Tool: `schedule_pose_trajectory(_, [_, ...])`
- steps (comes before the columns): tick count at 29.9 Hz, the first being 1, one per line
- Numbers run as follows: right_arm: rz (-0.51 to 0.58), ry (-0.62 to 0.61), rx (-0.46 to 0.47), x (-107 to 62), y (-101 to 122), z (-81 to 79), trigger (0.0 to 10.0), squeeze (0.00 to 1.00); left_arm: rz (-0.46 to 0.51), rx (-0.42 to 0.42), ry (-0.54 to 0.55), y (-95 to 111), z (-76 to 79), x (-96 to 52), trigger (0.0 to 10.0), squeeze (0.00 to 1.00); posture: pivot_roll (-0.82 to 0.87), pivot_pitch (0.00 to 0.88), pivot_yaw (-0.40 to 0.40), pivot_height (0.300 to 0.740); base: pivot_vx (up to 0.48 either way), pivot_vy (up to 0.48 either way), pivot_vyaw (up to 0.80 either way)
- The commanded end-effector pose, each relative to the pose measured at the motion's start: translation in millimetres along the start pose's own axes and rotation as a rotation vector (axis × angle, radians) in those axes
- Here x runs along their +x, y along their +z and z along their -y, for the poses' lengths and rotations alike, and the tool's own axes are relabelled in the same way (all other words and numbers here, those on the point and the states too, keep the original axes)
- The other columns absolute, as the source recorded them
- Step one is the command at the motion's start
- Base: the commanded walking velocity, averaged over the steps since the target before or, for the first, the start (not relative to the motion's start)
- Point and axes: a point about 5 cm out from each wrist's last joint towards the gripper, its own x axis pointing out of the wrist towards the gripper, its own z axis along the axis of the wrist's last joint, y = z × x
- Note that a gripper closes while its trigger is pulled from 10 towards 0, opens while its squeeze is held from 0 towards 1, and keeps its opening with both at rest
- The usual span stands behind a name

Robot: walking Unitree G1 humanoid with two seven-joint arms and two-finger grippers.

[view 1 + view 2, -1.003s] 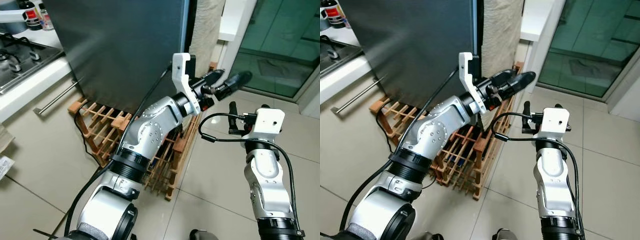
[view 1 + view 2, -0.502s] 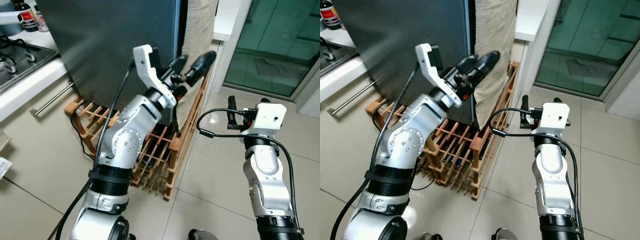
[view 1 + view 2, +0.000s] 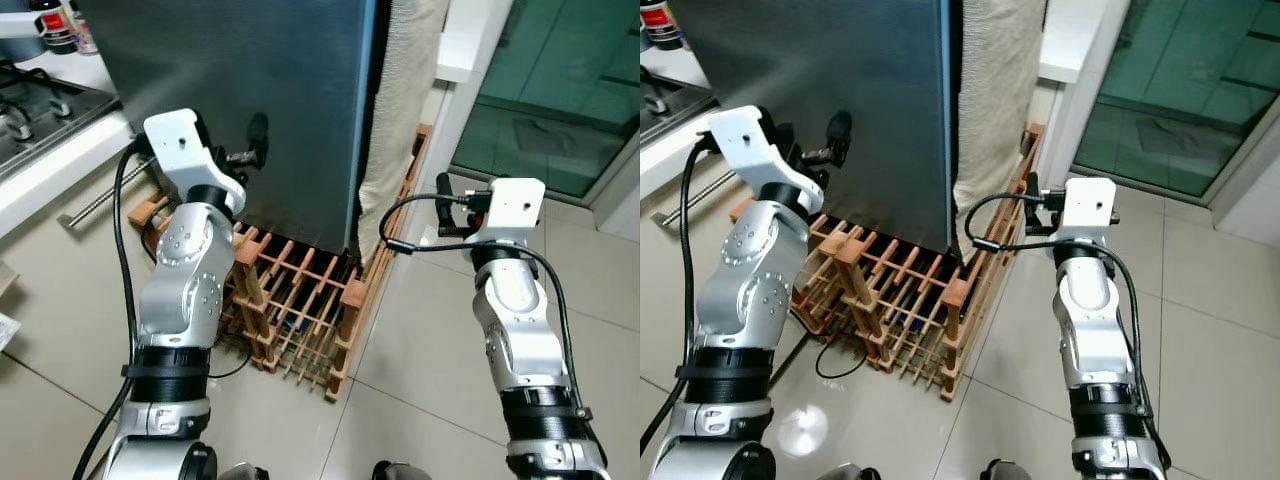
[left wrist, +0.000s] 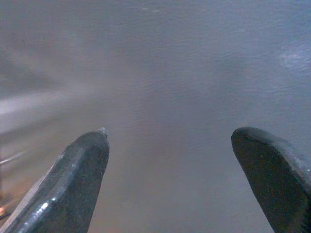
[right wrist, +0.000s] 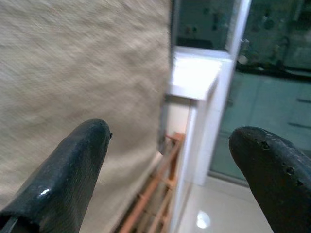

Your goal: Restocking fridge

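The fridge (image 3: pixel 260 90) stands straight ahead, its dark grey door shut, with a wooden rack (image 3: pixel 300 310) on the floor at its foot and a beige cloth (image 3: pixel 400 120) hanging along its right side. The left gripper (image 4: pixel 170 160) is raised in front of the left part of the door, fingers (image 4: pixel 73 179) spread apart and holding nothing. The right gripper (image 5: pixel 170 160) is up on the right, near the cloth, also spread and empty. A counter (image 3: pixel 50 160) with a stove lies far left.
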Motion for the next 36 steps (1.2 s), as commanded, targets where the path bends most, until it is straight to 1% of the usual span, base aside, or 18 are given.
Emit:
schedule_pose_trajectory(1, [0.004, 0.000, 0.015, 3.6, 1.1, 0.3, 10.0, 0.00, 0.013, 0.017, -0.008, 1.2, 6.0, -2.6, 10.0, 0.00, -0.07, 0.036, -0.009, 0.740, 0.000, 0.000, 0.00])
schedule_pose_trajectory(2, [0.016, 0.012, 0.023, 7.5, 6.8, -4.7, 10.0, 0.00, 0.005, 0.018, -0.009, -1.6, 8.1, -4.7, 10.0, 0.00, -0.06, 0.039, -0.012, 0.740, 0.000, 0.000, 0.00])
schedule_pose_trajectory(3, [0.016, 0.012, 0.023, 7.5, 6.8, -4.7, 10.0, 0.00, 0.005, 0.018, -0.009, -1.6, 8.1, -4.7, 10.0, 0.00, -0.06, 0.039, -0.012, 0.740, 0.000, 0.000, 0.00])
schedule_pose_trajectory(4, [0.024, 0.023, 0.034, 9.9, 12.4, -9.4, 10.0, 0.00, 0.002, 0.020, -0.007, -2.9, 9.3, -5.7, 10.0, 0.00, -0.06, 0.040, -0.013, 0.740, 0.000, 0.000, 0.00])
schedule_pose_trajectory(7, [0.027, 0.037, 0.052, 10.8, 16.0, -13.4, 10.0, 0.00, 0.003, 0.022, -0.002, -3.2, 9.8, -6.2, 10.0, 0.00, -0.05, 0.044, -0.013, 0.740, 0.000, 0.000, 0.00])
schedule_pose_trajectory(8, [0.039, 0.052, 0.056, 11.0, 20.9, -19.5, 10.0, 0.00, 0.002, 0.024, -0.002, -4.0, 10.1, -6.8, 10.0, 0.00, -0.05, 0.045, -0.013, 0.740, 0.000, 0.000, 0.00])
schedule_pose_trajectory(9, [0.043, 0.058, 0.060, 11.1, 22.4, -21.7, 10.0, 0.00, 0.002, 0.025, -0.002, -4.2, 10.4, -7.1, 10.0, 0.00, -0.05, 0.045, -0.013, 0.740, 0.000, 0.000, 0.00])
schedule_pose_trajectory(12, [0.045, 0.069, 0.064, 10.6, 23.2, -25.2, 10.0, 0.00, 0.001, 0.026, -0.010, -4.6, 11.7, -7.5, 10.0, 0.00, -0.05, 0.045, -0.014, 0.740, 0.000, 0.000, 0.00])
schedule_pose_trajectory(18, [0.007, 0.079, 0.065, 11.1, 12.0, -30.3, 10.0, 0.00, -0.014, 0.026, -0.016, -10.0, 14.9, -9.9, 10.0, 0.00, -0.05, 0.046, -0.018, 0.740, 0.000, 0.000, 0.00])
schedule_pose_trajectory(20, [-0.002, 0.089, 0.064, 12.5, 10.3, -33.0, 10.0, 0.00, -0.015, 0.045, -0.001, -11.3, 13.0, -10.7, 10.0, 0.00, -0.05, 0.046, -0.018, 0.740, 0.000, 0.000, 0.00])
schedule_pose_trajectory(21, [-0.006, 0.098, 0.064, 14.9, 9.9, -35.7, 10.0, 0.00, -0.014, 0.097, 0.027, -12.4, 9.2, -11.6, 10.0, 0.00, -0.05, 0.046, -0.021, 0.740, 0.000, 0.000, 0.00])
schedule_pose_trajectory(22, [-0.006, 0.098, 0.064, 14.9, 9.9, -35.7, 10.0, 0.00, -0.014, 0.097, 0.027, -12.4, 9.2, -11.6, 10.0, 0.00, -0.05, 0.046, -0.021, 0.740, 0.000, 0.000, 0.00])
schedule_pose_trajectory(23, [-0.009, 0.103, 0.065, 18.2, 9.9, -37.2, 10.0, 0.00, -0.023, 0.138, 0.062, -14.4, 4.5, -12.1, 10.0, 0.00, -0.05, 0.046, -0.027, 0.740, 0.000, 0.000, 0.00])
schedule_pose_trajectory(25, [-0.009, 0.105, 0.067, 19.9, 10.2, -37.7, 10.0, 0.00, -0.029, 0.153, 0.081, -15.5, 2.0, -12.3, 10.0, 0.00, -0.04, 0.048, -0.032, 0.740, 0.000, 0.000, 0.00])
schedule_pose_trajectory(28, [-0.008, 0.121, 0.069, 26.4, 12.4, -41.3, 10.0, 0.00, -0.032, 0.155, 0.123, -16.3, -3.3, -14.2, 10.0, 0.00, -0.03, 0.052, -0.043, 0.740, 0.000, 0.000, 0.00])
schedule_pose_trajectory(31, [-0.004, 0.129, 0.072, 28.8, 15.3, -43.7, 10.0, 0.00, -0.027, 0.155, 0.127, -15.4, -3.6, -15.5, 10.0, 0.00, -0.03, 0.055, -0.049, 0.740, 0.000, 0.000, 0.00])
schedule_pose_trajectory(33, [0.007, 0.138, 0.073, 29.0, 21.1, -46.9, 10.0, 0.00, -0.025, 0.154, 0.124, -15.3, -3.1, -17.0, 10.0, 0.00, -0.03, 0.057, -0.054, 0.740, 0.000, 0.000, 0.00])
schedule_pose_trajectory(36, [0.011, 0.140, 0.072, 25.8, 23.9, -48.4, 10.0, 0.00, -0.027, 0.155, 0.126, -16.2, -2.4, -18.7, 10.0, 0.00, -0.03, 0.060, -0.058, 0.740, 0.000, 0.000, 0.00])
